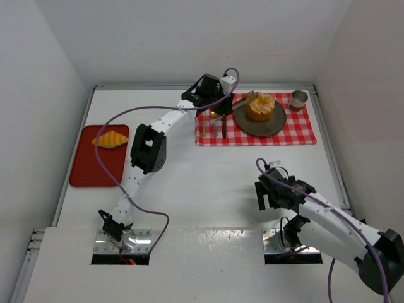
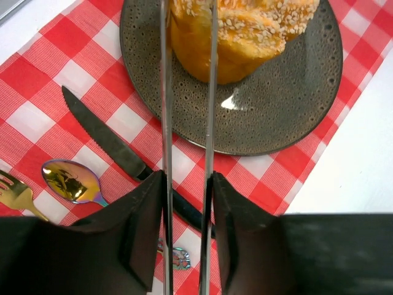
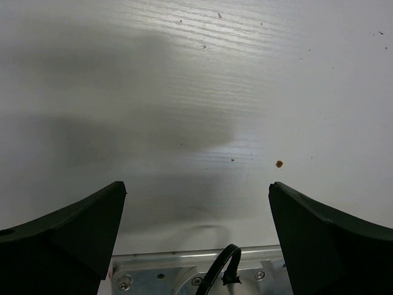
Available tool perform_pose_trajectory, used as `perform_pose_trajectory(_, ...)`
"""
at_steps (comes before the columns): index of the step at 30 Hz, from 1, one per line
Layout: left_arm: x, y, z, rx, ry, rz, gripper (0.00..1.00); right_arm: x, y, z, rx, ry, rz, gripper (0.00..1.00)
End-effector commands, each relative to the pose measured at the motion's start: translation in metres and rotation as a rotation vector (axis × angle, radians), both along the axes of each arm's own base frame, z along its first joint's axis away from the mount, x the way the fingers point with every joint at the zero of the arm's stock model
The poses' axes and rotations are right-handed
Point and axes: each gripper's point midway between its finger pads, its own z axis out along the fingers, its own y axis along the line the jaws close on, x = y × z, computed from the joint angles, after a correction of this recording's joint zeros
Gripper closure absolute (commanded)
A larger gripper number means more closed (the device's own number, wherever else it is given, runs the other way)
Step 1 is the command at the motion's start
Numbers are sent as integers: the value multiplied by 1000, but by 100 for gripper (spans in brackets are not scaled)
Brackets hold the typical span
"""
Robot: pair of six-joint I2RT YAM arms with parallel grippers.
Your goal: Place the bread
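A seeded bread roll [image 1: 261, 107] sits on a dark round plate [image 1: 273, 125] on the red checked cloth; it also shows in the left wrist view [image 2: 258, 37]. My left gripper [image 1: 222, 95] is shut on metal tongs [image 2: 166, 92], whose two thin arms reach forward over the roll's left part. The tong tips show at the roll's upper left side in the top external view, but I cannot tell whether they pinch the roll. A croissant [image 1: 110, 140] lies on a red tray [image 1: 88, 170] at the left. My right gripper [image 1: 268, 192] is open and empty, low over bare table [image 3: 196, 190].
On the red checked cloth [image 1: 297, 132] lie a knife [image 2: 104, 138], a spoon [image 2: 69, 181] and a fork [image 2: 15, 196] left of the plate [image 2: 288, 110]. A small cup [image 1: 298, 99] stands at the cloth's back right corner. White walls enclose the table.
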Motion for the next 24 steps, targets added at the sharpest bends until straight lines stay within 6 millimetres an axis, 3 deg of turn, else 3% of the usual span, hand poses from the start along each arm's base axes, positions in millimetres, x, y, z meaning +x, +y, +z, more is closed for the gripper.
perform_pose_trajectory(1,7,-6,71,-97,-129,5,58,11,5,12,12,-36,-4,1)
perform_pose_trajectory(9,4,-8,95,-126,-160,-14,49,8,5,11,24,-29,-4,1)
perform_pose_trajectory(15,1,-6,138,-170,-219,-11,49,6,4,13,38,-45,-16,1)
perform_pose_trajectory(17,6,6,145,-170,-225,8,49,6,4,14,41,-48,-20,1)
perform_pose_trajectory(18,2,8,161,-183,-247,8,49,6,4,15,43,-52,-16,1)
perform_pose_trajectory(22,4,35,183,-189,-262,37,51,7,6,17,55,-63,-19,1)
perform_pose_trajectory(24,5,54,184,-182,-233,63,52,8,7,18,62,-69,-20,1)
